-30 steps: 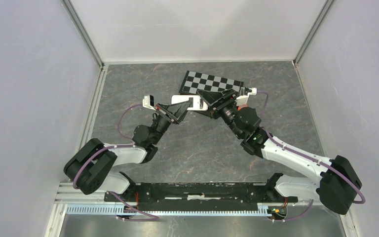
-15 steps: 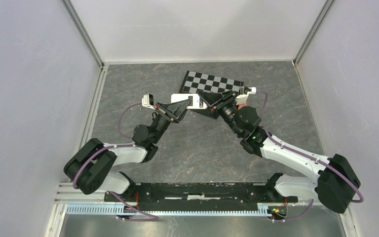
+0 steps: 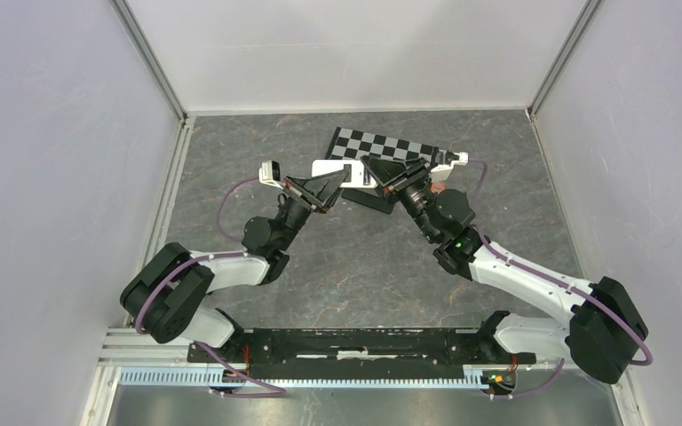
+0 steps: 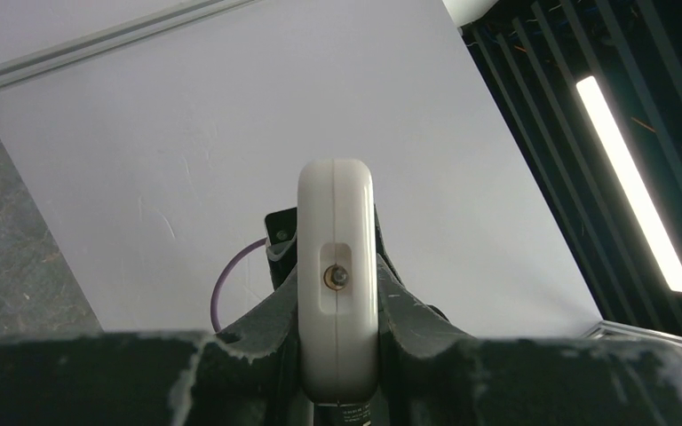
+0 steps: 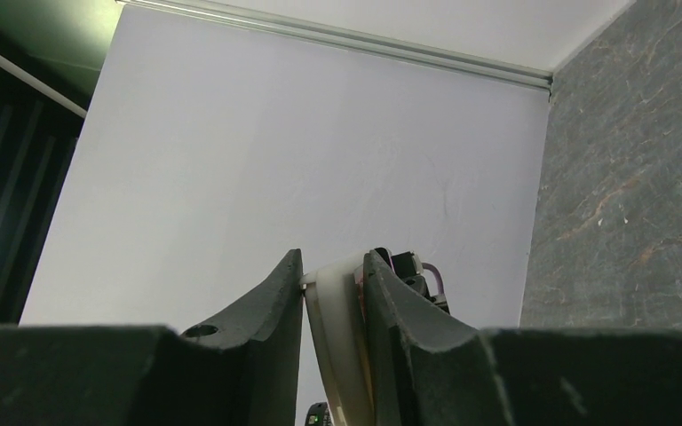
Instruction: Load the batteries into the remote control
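Note:
A white remote control point(image 3: 340, 171) hangs in the air above the middle of the table, held between my two arms. My left gripper point(image 3: 327, 187) is shut on its middle. In the left wrist view the remote control point(image 4: 336, 257) stands end-on between the fingers point(image 4: 413, 312), showing a small metal contact in a recess. My right gripper point(image 3: 375, 174) is shut on its right end. In the right wrist view the remote control point(image 5: 337, 342) is pinched between both dark fingers point(image 5: 273, 306). The batteries are out of view.
A black-and-white checkerboard point(image 3: 391, 147) lies flat on the grey stone-patterned table point(image 3: 355, 257) just behind the grippers. White enclosure walls point(image 3: 53, 177) close in the left, right and back sides.
My right gripper's jaws have closed onto the remote's right end. Both grippers and the remote have shifted slightly toward the back of the table.

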Robot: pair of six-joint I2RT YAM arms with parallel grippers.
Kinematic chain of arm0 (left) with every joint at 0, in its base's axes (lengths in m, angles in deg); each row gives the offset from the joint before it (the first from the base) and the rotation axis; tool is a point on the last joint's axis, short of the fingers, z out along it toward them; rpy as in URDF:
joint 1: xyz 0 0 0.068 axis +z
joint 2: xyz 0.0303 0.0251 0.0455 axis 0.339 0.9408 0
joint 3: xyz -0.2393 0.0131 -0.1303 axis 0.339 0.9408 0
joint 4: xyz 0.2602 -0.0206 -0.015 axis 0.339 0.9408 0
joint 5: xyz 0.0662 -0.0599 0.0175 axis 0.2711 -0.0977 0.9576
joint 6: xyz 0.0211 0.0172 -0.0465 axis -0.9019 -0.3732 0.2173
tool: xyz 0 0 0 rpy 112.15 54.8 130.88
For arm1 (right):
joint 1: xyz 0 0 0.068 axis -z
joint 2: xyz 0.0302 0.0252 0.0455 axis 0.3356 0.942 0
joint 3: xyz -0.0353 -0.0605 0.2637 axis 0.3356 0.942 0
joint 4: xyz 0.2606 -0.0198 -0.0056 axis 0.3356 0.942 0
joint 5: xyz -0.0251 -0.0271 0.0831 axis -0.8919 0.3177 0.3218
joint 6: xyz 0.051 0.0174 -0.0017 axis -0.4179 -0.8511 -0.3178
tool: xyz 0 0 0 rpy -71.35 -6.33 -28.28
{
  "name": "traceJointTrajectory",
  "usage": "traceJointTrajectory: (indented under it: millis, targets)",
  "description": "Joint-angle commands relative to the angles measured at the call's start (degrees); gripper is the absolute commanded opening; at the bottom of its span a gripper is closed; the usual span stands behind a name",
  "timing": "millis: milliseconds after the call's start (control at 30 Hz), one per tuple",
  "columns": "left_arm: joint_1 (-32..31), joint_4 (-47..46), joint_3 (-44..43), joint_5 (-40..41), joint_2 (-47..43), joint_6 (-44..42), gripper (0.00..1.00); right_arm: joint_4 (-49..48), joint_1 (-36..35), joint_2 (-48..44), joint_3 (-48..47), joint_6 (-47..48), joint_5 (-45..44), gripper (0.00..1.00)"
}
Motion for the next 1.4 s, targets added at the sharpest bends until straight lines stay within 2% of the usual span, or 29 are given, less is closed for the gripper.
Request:
traceJointTrajectory:
  millis: [0,100,200,467,633,833,1000,1167,1367]
  targets:
    - [-0.37,-2.40,-3.29,0.38,0.85,-0.82,0.02,-0.48,-1.26,0.40,0.60,-0.28,4.71,0.19]
    - [-0.37,-2.43,-3.76,0.34,0.91,-0.20,0.02,0.27,-1.25,0.16,0.91,0.50,5.16,0.14]
    - [-0.37,-2.40,-3.99,0.80,1.04,0.23,0.02,4.53,-1.26,-0.68,-0.10,2.50,5.26,0.14]
    - [-0.28,-2.41,-5.53,1.10,2.43,1.59,0.02,11.36,-1.26,-3.64,0.93,6.91,6.51,0.27]
    - [-0.28,-2.38,-5.67,0.94,2.53,1.41,0.02,13.65,-1.26,-4.53,1.87,7.77,9.79,0.24]
    - [-0.28,-2.39,-4.73,1.43,1.86,0.54,0.02,15.13,-1.26,-6.48,3.60,7.69,11.33,0.28]
    - [-0.29,-2.41,-3.93,1.09,2.45,1.01,0.02,14.81,-0.58,-8.06,4.51,9.48,9.12,0.45]
    - [-0.28,-2.40,-1.79,1.14,1.93,0.95,0.02,12.17,2.03,-9.63,4.94,11.43,8.44,0.71]
    - [-0.29,-2.45,-0.62,0.80,1.73,0.63,0.02,7.16,3.57,-10.39,5.17,13.80,9.95,0.84]
